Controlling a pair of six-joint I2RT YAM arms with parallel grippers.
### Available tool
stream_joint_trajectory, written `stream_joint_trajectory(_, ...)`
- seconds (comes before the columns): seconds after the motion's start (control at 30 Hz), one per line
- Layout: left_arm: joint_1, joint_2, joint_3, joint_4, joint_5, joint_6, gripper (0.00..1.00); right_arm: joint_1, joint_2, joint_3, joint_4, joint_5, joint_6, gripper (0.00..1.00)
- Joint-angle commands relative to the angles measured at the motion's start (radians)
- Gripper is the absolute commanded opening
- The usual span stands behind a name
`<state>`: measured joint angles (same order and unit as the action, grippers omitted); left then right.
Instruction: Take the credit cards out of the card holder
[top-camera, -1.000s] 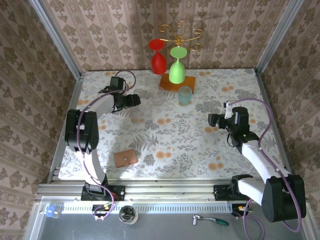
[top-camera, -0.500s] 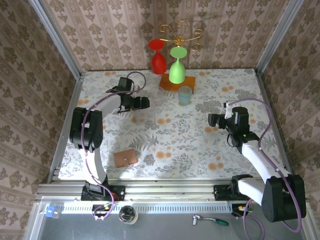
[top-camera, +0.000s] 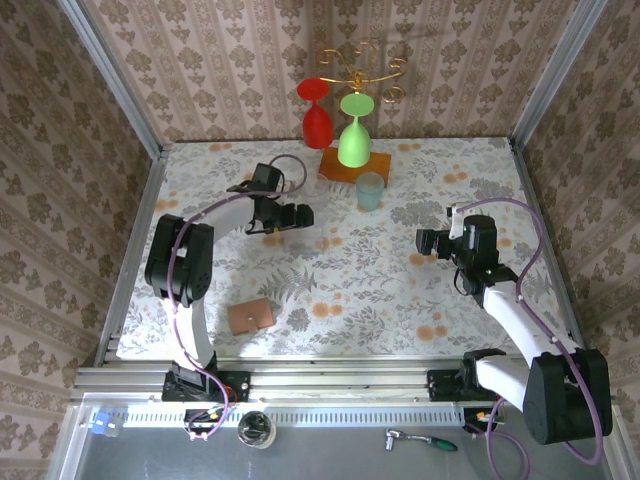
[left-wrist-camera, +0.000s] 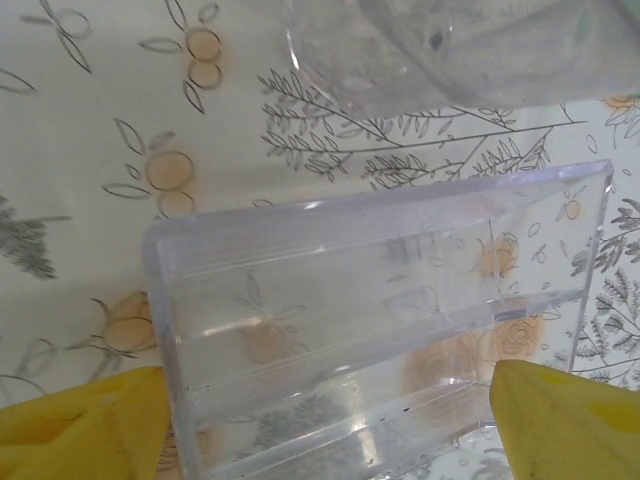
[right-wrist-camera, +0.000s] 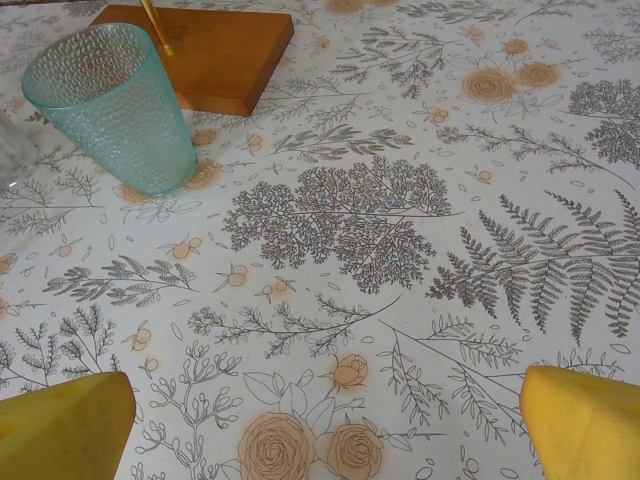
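1. My left gripper (left-wrist-camera: 325, 420) is spread, its yellow fingertips flanking a clear, ridged plastic box (left-wrist-camera: 380, 300).
2. My right gripper (right-wrist-camera: 325, 425) is spread wide over the bare floral table (right-wrist-camera: 400, 200), near a dimpled teal cup (right-wrist-camera: 112, 105).
3. The tan card holder (top-camera: 250, 316) lies folded near the table's front-left edge, well apart from both.

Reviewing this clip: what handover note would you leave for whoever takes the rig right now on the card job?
Left end effector: open, out at mid-table over a clear plastic box; contact unclear.
Right end effector: open, holding nothing, above bare tablecloth near the teal cup.
Card holder: lies closed at the table's near left, apart from both arms.
Done: nothing; no cards lie out on the table.
Left: reach the holder, open it, pull the cards out.
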<state>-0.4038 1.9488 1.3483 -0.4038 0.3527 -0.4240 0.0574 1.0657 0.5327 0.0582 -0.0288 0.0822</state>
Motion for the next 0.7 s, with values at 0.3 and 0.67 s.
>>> stream_joint_trajectory(0.3, -0.09, 0.003, 0.038, 0.044, 0.074, -0.185, 0.84, 0.005, -0.003, -0.004, -0.015, 0.018, 0.004, 1.0)
stream_joint_trajectory(0.67, -0.131, 0.075, 0.105, 0.038, 0.084, -0.245, 0.84, 0.005, -0.007, -0.002, -0.021, 0.017, 0.005, 1.0)
